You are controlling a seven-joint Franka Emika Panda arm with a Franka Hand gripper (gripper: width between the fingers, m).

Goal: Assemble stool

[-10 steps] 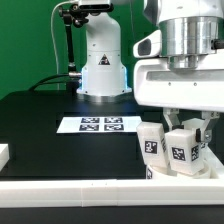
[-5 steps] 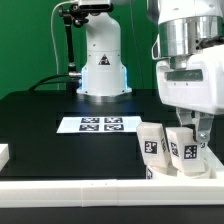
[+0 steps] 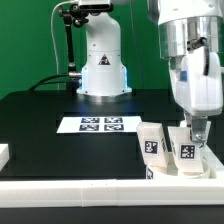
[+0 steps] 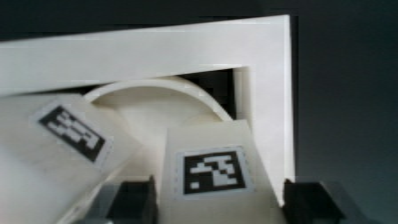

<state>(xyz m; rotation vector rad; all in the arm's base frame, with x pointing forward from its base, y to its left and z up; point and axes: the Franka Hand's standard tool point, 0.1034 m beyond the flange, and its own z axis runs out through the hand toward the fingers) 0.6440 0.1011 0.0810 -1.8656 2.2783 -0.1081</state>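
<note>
At the exterior view's right, my gripper (image 3: 189,133) points straight down and is shut on an upright white stool leg (image 3: 186,152) that carries a square tag. A second tagged leg (image 3: 152,147) stands just beside it. Both rise from the round white seat (image 3: 170,171), which lies low in the corner of the rails and is mostly hidden. In the wrist view the held leg (image 4: 217,165) fills the gap between my dark fingers (image 4: 135,205). The other leg (image 4: 68,128) leans beside it. The seat's curved edge (image 4: 164,100) shows behind them.
The marker board (image 3: 98,124) lies in the middle of the black table. A long white rail (image 3: 90,196) runs along the front edge and meets another at the corner (image 4: 267,60) round the seat. A small white block (image 3: 3,154) sits at the exterior view's left. The arm's base (image 3: 103,62) stands behind.
My gripper has turned about its upright axis while staying shut on the leg. The hand showed its broad face before and now shows its narrow side. The leg keeps its place.
</note>
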